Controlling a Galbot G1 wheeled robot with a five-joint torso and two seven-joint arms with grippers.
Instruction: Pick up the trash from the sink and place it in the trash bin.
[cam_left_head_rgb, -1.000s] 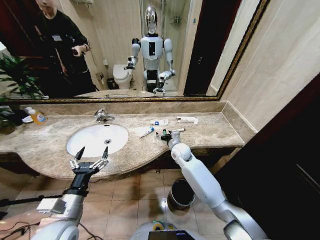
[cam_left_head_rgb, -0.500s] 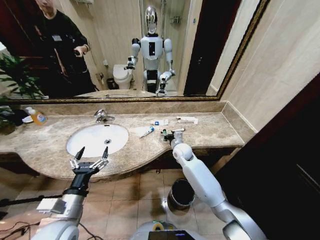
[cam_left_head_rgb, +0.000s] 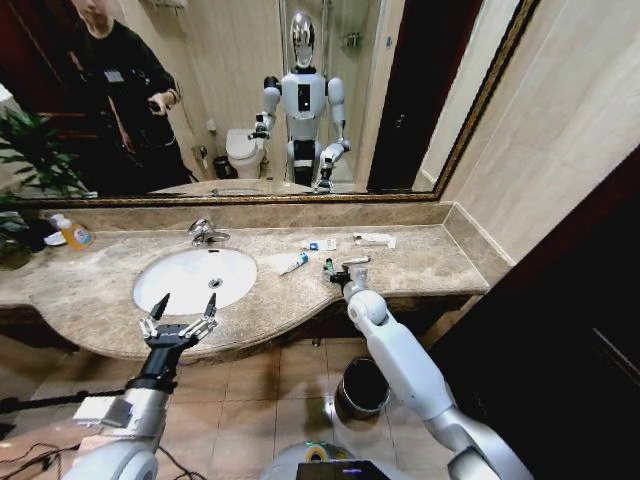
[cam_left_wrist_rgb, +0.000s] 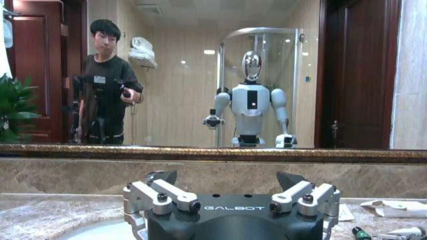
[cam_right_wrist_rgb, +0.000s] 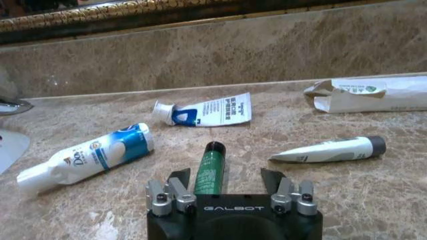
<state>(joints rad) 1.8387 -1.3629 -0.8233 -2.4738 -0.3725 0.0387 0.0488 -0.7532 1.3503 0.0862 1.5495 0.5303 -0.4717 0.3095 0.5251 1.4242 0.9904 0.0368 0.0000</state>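
While spread, right gripper (cam_right_wrist_rgb: 225, 186) straddles green stick (cam_right_wrist_rgb: 210, 167).

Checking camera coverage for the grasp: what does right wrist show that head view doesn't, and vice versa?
Right wrist alone: the print on the white tube and on the white-blue packet, and the right gripper open, its fingers either side of the green stick.

Head view alone: the whole sink, the trash bin on the floor, and the left gripper open at the sink's front edge.

Both: the litter on the marble counter, including the flat white packet and the thin white stick.
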